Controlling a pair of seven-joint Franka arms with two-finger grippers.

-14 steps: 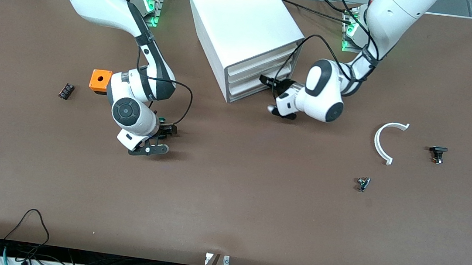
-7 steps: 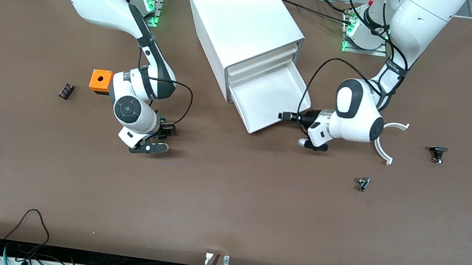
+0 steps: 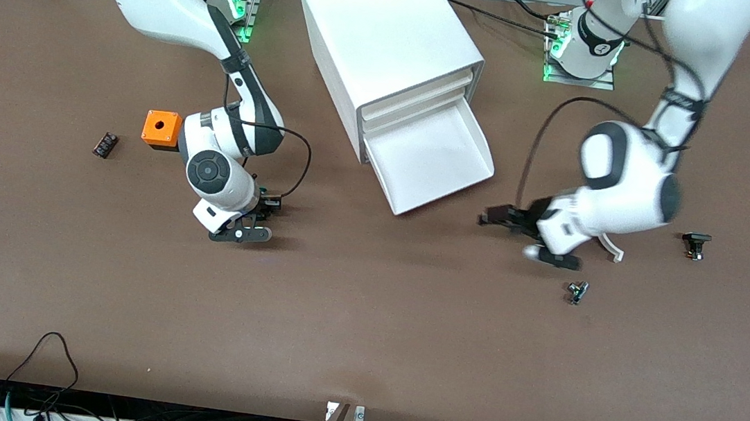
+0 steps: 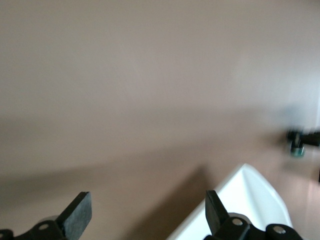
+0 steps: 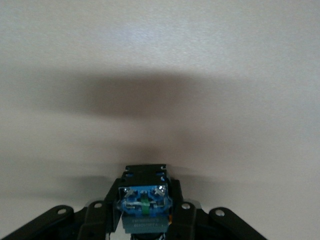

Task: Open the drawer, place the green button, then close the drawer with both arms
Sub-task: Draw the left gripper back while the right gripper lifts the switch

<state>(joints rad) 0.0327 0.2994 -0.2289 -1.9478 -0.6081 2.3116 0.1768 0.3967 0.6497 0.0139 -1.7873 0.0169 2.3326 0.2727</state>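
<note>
White plastic makes up the big box cabinet [image 3: 389, 44], and its lowest shallow sloped-front drawer [image 3: 429, 157] stands pulled fully out over the brown table [image 3: 363, 321], its tray bare. The tiny button with green cap, black body and bluish-grey base [image 5: 143, 200] sits clamped between the closed-in jaws of the right arm's black two-finger gripper [image 3: 255, 219], low over the table toward the right arm's end, at about eight o'clock from the drawer's front. An orange cube with a hole [image 3: 160, 129] and a small black part [image 3: 105, 144] lie at about ten o'clock from that gripper. The left arm's black two-finger gripper [image 3: 510, 219] hangs just off the drawer's corner at about four o'clock, jaws spread wide and holding nothing; its wrist view shows both fingertips [image 4: 77, 215] apart with only a white corner of the drawer between them. The step in hand looks to be carrying the button to the drawer. To do it well, the right arm should lift first so the button clears the sloped front lip, travel toward two o'clock, centre over the tray floor, lower close, then release, so the small part does not bounce out. The left arm appears best kept clear of that path, ready to push the drawer shut.
</note>
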